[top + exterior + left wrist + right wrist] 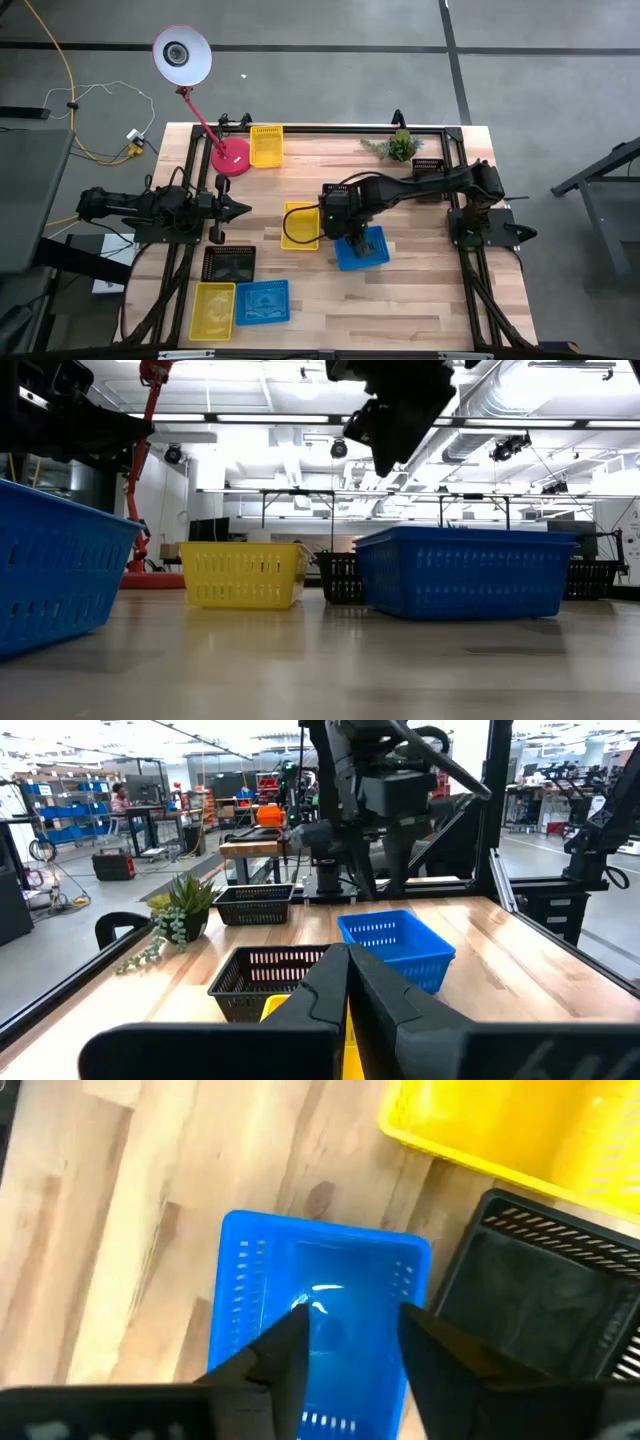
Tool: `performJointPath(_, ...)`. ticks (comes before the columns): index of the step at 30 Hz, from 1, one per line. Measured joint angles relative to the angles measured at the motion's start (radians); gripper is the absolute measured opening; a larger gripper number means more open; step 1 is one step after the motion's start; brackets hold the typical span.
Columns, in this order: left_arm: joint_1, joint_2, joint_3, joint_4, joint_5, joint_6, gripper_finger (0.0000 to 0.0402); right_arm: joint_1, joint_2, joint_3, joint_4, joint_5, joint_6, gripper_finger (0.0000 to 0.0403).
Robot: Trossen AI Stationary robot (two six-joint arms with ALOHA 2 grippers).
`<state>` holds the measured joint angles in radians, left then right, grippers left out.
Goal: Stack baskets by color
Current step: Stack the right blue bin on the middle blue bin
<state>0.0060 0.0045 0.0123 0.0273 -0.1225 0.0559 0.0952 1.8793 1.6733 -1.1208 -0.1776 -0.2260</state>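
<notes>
- Right gripper [345,1345] above blue basket [361,248] at table centre; fingers spread, holding nothing.
- Yellow basket [299,224] and a black basket [540,1295] just beside it.
- Left gripper [348,982] at left edge, fingers pressed together, empty.
- Near front-left: yellow, blue, black baskets grouped.

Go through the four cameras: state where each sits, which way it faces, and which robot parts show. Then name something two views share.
High: overhead, straight down on the table; both arms.
Low: at tabletop height, level into the room; right gripper above.
Left wrist: on the left arm, facing across the table; its shut fingers, right arm beyond.
Right wrist: looking down past open fingers.
Shared: blue basket under the right gripper.
</notes>
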Motion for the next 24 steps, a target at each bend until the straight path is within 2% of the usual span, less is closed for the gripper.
performJointPath(5, 0.000, 0.000, 0.000, 0.000, 0.000, 0.000, 0.0001, -0.001, -0.011, 0.025, -0.103, 0.011, 0.011, 0.0164)
performJointPath(9, 0.000, 0.000, 0.000, 0.000, 0.000, 0.000, 0.0001, -0.001, -0.083, -0.066, -0.136, 0.011, 0.031, 0.0164)
performJointPath(13, 0.000, 0.000, 0.000, 0.000, 0.000, 0.000, 0.0001, -0.001, -0.236, -0.275, -0.029, 0.009, 0.148, 0.0164)
performJointPath(19, 0.000, 0.000, 0.000, 0.000, 0.000, 0.000, 0.0001, 0.004, -0.498, -0.602, 0.236, 0.012, 0.462, 0.0164)
performJointPath(24, 0.000, 0.000, 0.000, 0.000, 0.000, 0.000, 0.0001, 0.024, -0.635, -0.761, 0.404, 0.064, 0.686, 0.0164)
